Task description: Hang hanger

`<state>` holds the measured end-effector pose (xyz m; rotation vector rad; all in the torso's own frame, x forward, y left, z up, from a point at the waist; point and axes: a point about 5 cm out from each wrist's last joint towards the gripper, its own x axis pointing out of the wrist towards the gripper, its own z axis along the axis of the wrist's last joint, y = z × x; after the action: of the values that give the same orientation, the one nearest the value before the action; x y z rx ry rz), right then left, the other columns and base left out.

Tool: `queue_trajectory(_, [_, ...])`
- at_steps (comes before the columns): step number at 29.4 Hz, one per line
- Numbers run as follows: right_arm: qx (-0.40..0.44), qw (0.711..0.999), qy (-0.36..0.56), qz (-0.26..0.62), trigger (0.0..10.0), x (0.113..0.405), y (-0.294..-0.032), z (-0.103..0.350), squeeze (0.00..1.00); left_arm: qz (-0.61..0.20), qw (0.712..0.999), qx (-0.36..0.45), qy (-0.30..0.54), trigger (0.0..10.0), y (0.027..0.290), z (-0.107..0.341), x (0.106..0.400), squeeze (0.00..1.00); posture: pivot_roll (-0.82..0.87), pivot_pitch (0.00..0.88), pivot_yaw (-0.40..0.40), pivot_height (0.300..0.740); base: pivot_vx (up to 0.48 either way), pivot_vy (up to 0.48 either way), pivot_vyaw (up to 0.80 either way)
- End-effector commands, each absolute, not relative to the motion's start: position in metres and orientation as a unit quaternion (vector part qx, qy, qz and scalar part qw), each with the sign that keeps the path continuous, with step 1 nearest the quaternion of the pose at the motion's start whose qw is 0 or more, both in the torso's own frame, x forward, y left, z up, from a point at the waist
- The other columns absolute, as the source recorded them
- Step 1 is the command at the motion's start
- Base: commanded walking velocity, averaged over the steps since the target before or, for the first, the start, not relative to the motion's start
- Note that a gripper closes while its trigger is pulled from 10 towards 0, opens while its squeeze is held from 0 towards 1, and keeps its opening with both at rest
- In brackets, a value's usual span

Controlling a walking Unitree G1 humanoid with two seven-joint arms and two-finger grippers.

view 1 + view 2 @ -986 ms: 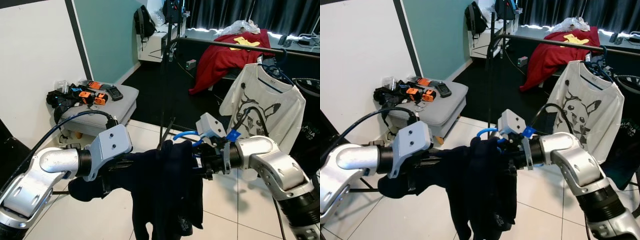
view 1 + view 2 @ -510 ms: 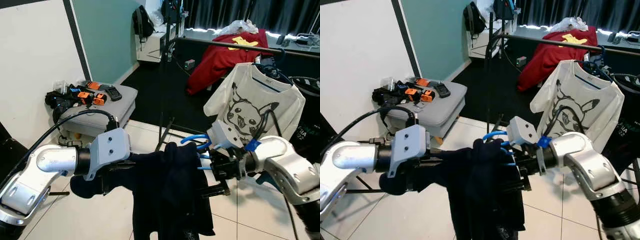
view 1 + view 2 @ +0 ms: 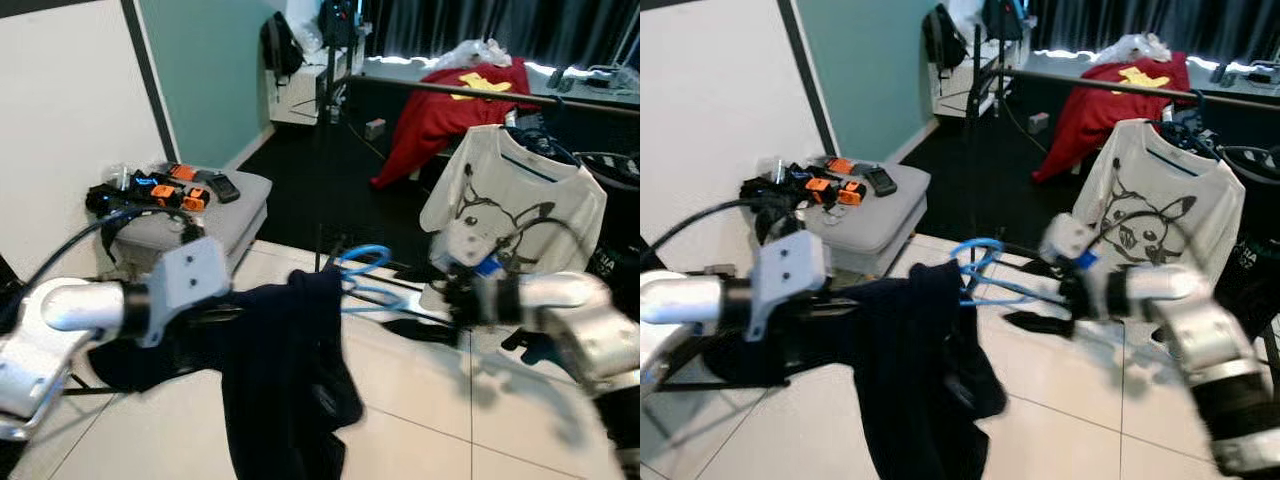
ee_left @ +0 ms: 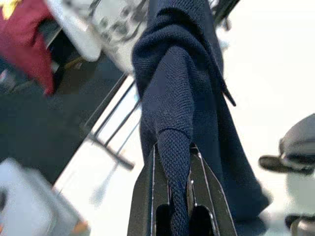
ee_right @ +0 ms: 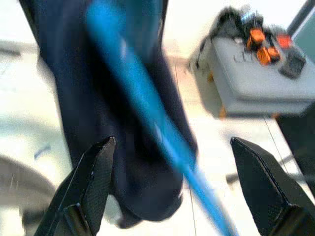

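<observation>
One dark navy garment hangs in the near middle of the scene, draped over one blue hanger whose hook and wire stick out to the right of the cloth. The left gripper holds a fold of this garment: in the left wrist view its two black fingers are closed tight on a roll of the knit fabric, which runs up between them. The left arm reaches in from the near left, its silver forearm level with the top of the garment.

The right gripper sits to the right of the garment, near the blue hanger's wire. In the right wrist view its two fingers are spread wide apart, with the blurred blue hanger passing between them and touching neither. The right arm comes in from the right and is blurred.

Farther off, one black clothes rail crosses the far right. On it hangs one white T-shirt with a cartoon print, on its own hanger, and one red garment lies behind the bar farther left. At the far left stands one grey ottoman carrying a heap of black and orange tools. The floor is white tile.
</observation>
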<state>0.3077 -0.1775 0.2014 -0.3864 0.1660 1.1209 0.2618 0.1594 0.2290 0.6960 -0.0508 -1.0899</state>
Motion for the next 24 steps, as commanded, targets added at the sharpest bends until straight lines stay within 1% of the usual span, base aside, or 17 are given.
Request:
queue_trajectory(1, [-0.178,0.832,0.058,0.522,10.0,0.311,-0.172,0.208,0.00,-0.511,0.797,0.319,-0.040,0.0,0.154,0.233,0.260,0.00,-0.06,0.001,0.023,0.740,0.000,0.000,0.00])
queue_trajectory(4, [-0.176,0.833,0.054,0.521,10.0,0.312,-0.172,0.208,0.00,-0.513,0.796,0.318,-0.040,0.0,0.153,0.232,0.260,0.00,-0.06,0.001,0.023,0.740,0.000,0.000,0.00])
queue_trajectory(6, [-0.153,0.851,0.053,0.500,10.0,0.311,-0.195,0.216,0.00,-0.483,0.811,0.328,-0.046,0.0,0.169,0.239,0.264,0.00,-0.06,0.008,0.013,0.740,0.000,0.000,0.00])
queue_trajectory(10, [-0.144,0.859,0.051,0.489,10.0,0.312,-0.205,0.219,0.00,-0.470,0.816,0.332,-0.049,0.0,0.175,0.242,0.265,0.00,-0.06,0.008,0.013,0.740,0.000,0.000,0.00])
queue_trajectory(11, [-0.130,0.877,0.048,0.460,10.0,0.312,-0.221,0.222,0.00,-0.450,0.826,0.335,-0.056,0.0,0.184,0.249,0.268,0.00,-0.06,0.011,0.012,0.740,0.000,0.000,0.00])
queue_trajectory(12, [-0.130,0.877,0.048,0.460,10.0,0.312,-0.221,0.222,0.00,-0.450,0.826,0.335,-0.056,0.0,0.184,0.249,0.268,0.00,-0.06,0.011,0.012,0.740,0.000,0.000,0.00])
queue_trajectory(13, [-0.114,0.897,0.048,0.425,10.0,0.312,-0.239,0.223,0.00,-0.430,0.835,0.339,-0.063,0.0,0.193,0.256,0.269,0.00,-0.06,0.012,0.015,0.740,0.000,0.000,0.00])
queue_trajectory(14, [-0.114,0.897,0.048,0.425,10.0,0.312,-0.239,0.223,0.00,-0.430,0.835,0.339,-0.063,0.0,0.193,0.256,0.269,0.00,-0.06,0.012,0.015,0.740,0.000,0.000,0.00])
queue_trajectory(15, [-0.089,0.912,0.049,0.398,10.0,0.309,-0.255,0.223,0.00,-0.413,0.842,0.339,-0.074,0.0,0.200,0.264,0.271,0.00,-0.07,0.013,0.024,0.740,0.000,0.000,0.00])
queue_trajectory(17, [-0.089,0.912,0.049,0.398,10.0,0.309,-0.255,0.223,0.00,-0.413,0.842,0.339,-0.074,0.0,0.200,0.264,0.271,0.00,-0.07,0.013,0.024,0.740,0.000,0.000,0.00])
queue_trajectory(18, [-0.060,0.916,0.062,0.393,10.0,0.299,-0.266,0.214,0.00,-0.402,0.849,0.329,-0.094,0.0,0.204,0.272,0.271,0.00,-0.08,0.013,0.030,0.740,0.000,0.000,0.00])
queue_trajectory(19, [-0.024,0.904,0.087,0.418,10.0,0.284,-0.264,0.199,0.00,-0.404,0.852,0.309,-0.123,0.0,0.202,0.280,0.270,0.00,-0.09,0.016,0.031,0.740,0.000,0.000,0.00])
queue_trajectory(20, [-0.024,0.904,0.087,0.418,10.0,0.284,-0.264,0.199,0.00,-0.404,0.852,0.309,-0.123,0.0,0.202,0.280,0.270,0.00,-0.09,0.016,0.031,0.740,0.000,0.000,0.00])
queue_trajectory(21, [0.004,0.892,0.106,0.440,10.0,0.272,-0.258,0.185,0.00,-0.412,0.851,0.289,-0.149,0.0,0.198,0.286,0.268,0.00,-0.09,0.015,0.031,0.740,0.000,0.000,0.00])
queue_trajectory(22, [0.031,0.882,0.121,0.455,10.0,0.264,-0.251,0.172,0.00,-0.424,0.846,0.271,-0.175,1.1,0.192,0.292,0.265,0.00,-0.09,0.013,0.033,0.740,0.000,0.000,0.00])
queue_trajectory(23, [0.031,0.882,0.121,0.455,10.0,0.264,-0.251,0.172,0.00,-0.424,0.846,0.271,-0.175,1.1,0.192,0.292,0.265,0.00,-0.09,0.013,0.033,0.740,0.000,0.000,0.00])
queue_trajectory(24, [0.050,0.878,0.126,0.459,10.0,0.261,-0.246,0.164,0.00,-0.433,0.842,0.258,-0.194,3.8,0.188,0.296,0.263,0.00,-0.09,0.013,0.033,0.740,0.000,0.000,0.00])
